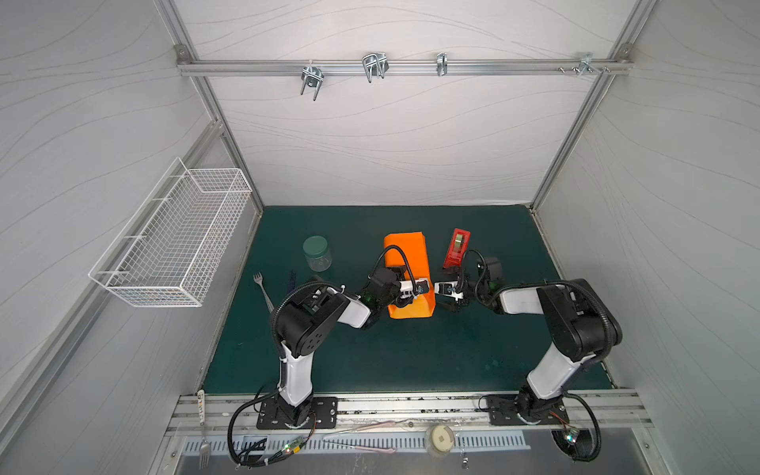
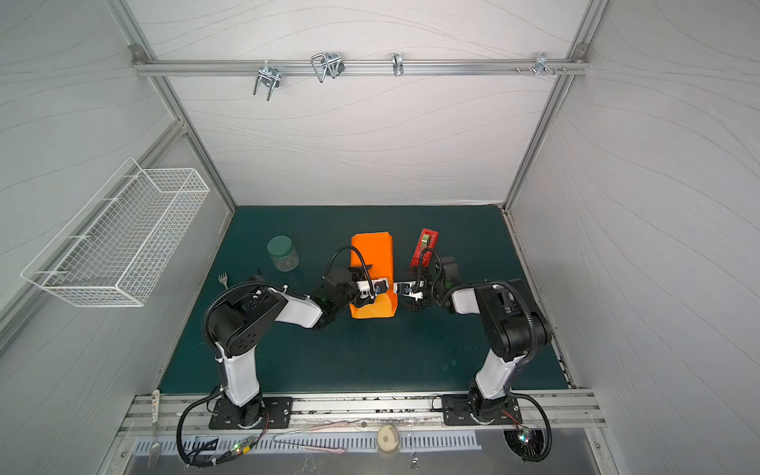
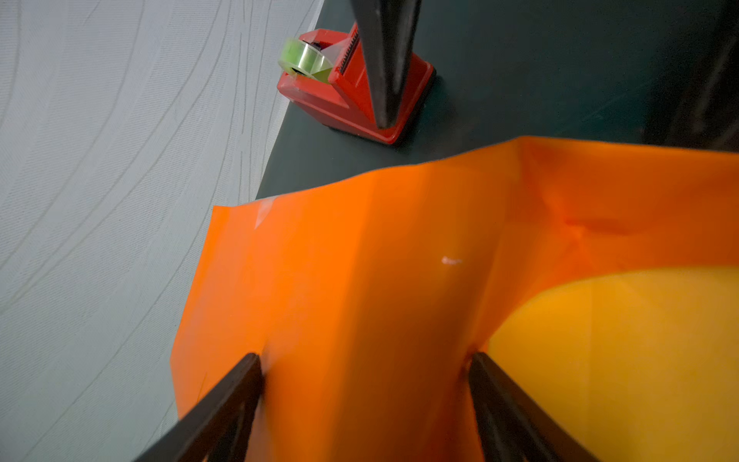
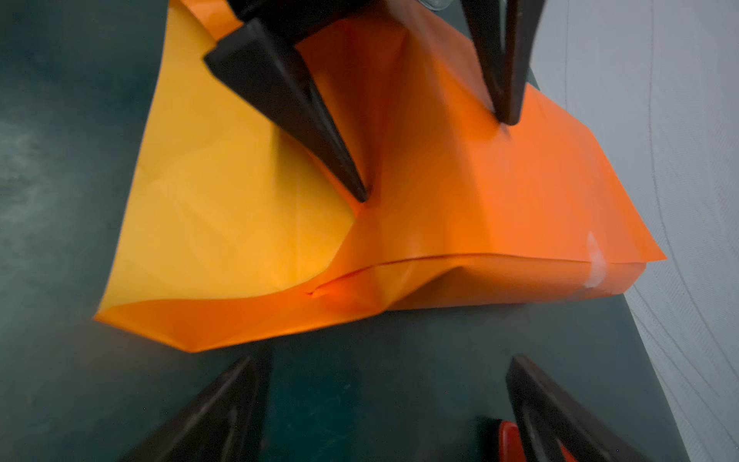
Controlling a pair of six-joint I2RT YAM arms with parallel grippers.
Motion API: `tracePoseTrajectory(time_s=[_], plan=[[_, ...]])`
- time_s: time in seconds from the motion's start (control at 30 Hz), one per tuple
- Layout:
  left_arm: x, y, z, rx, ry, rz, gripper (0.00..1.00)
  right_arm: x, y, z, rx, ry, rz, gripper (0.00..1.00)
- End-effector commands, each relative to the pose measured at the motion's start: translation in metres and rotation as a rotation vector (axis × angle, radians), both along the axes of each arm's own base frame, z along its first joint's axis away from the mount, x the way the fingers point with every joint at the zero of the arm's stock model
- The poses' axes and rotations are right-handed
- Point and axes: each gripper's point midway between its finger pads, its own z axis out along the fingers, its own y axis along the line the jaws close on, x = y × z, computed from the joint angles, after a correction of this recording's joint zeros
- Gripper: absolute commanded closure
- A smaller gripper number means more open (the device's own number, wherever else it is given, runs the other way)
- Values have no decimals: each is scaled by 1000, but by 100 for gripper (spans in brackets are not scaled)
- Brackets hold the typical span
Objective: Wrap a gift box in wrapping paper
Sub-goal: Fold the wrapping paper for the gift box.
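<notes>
Two grippers meet mid-table in both top views. The orange paper [image 1: 405,255], folded into a long parcel, lies in the middle of the green mat [image 1: 370,362], running near to far; the box is hidden from me. My left gripper [image 1: 405,302] sits over the parcel's near end, and my right gripper [image 1: 450,305] is just right of it. A red tape dispenser [image 2: 425,246] stands right of the parcel's far half, with a jar [image 2: 282,253] well to the left. From the left wrist, the left fingers [image 3: 240,384] are spread, tips denting the paper. From the right wrist, the right fingers [image 4: 224,400] are spread over bare mat, gripping nothing. A strip of tape [image 4: 595,264] shows on the paper's seam.
</notes>
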Motion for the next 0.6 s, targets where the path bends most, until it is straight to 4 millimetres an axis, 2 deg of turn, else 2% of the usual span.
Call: tracePoseTrajectory(time_s=[0.0,0.13,0.27,0.57], plan=[[-4,0,-7,9,16,-3,17,2,3,-8,-29,-70,18,1],[-3,1,-6,-1,22,5,17,1,12,-19,-7,-100,11,1],[-3,0,-7,0,24,5,17,-4,18,-19,33,-116,18,1],[-2,0,-7,-9,24,9,17,-1,27,11,117,-68,0,1]])
